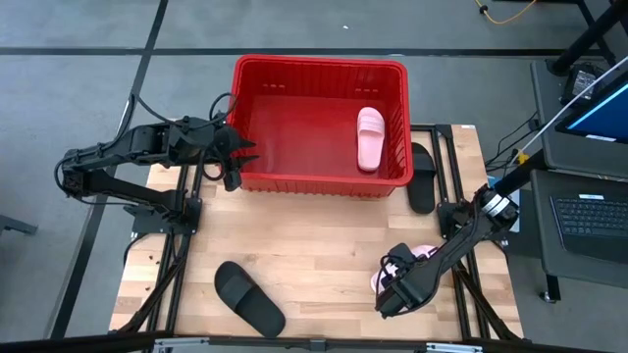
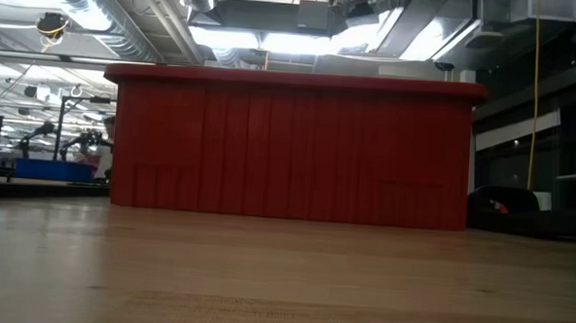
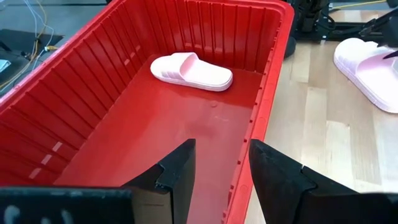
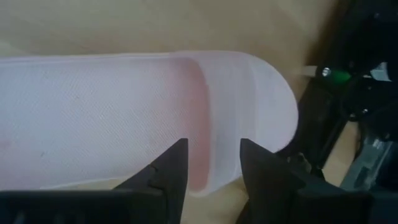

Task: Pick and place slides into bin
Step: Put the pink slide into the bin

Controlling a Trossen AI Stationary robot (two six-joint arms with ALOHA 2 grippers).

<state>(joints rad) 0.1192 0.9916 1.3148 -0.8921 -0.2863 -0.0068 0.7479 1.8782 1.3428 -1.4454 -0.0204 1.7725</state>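
- Pale wooden table [image 1: 314, 245] carries the red ribbed bin [image 1: 294, 181] at its far edge; bare boards lie between bin and near edge.
- One pale pink slide [image 1: 370, 137] lies inside the bin by its right wall.
- A second pink slide [image 4: 124, 118] sits near the right front corner; black slides lie at front left [image 1: 249, 297] and beside the bin's right wall [image 1: 422, 176].
- Right gripper [image 4: 211, 168] hovers over the strap, fingers parted, gripping nothing.
- Left gripper [image 3: 221, 171] waits at the bin's left rim, fingers apart and empty.
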